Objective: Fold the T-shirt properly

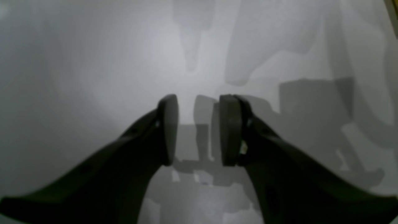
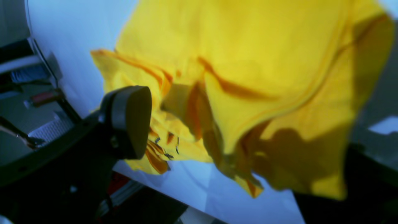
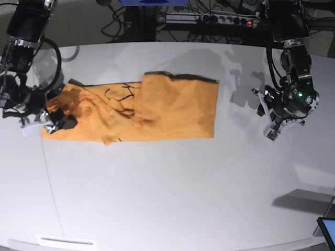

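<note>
The orange-yellow T-shirt (image 3: 157, 110) lies partly folded on the white table (image 3: 167, 198), with its right part doubled over and its left end rumpled. My right gripper (image 3: 56, 119) sits at that left end. In the right wrist view its jaws stand wide around the rumpled cloth (image 2: 248, 77). One dark pad (image 2: 132, 121) shows beside the cloth, and the other finger is hidden under the draped shirt. My left gripper (image 1: 199, 99) hovers over bare table to the right of the shirt (image 3: 271, 125), open with nothing between its pads.
A power strip and cables (image 3: 209, 18) lie beyond the table's far edge. A tablet corner (image 3: 327, 230) pokes in at the front right. The table's left edge (image 2: 46, 62) is close to my right gripper, with clutter below it.
</note>
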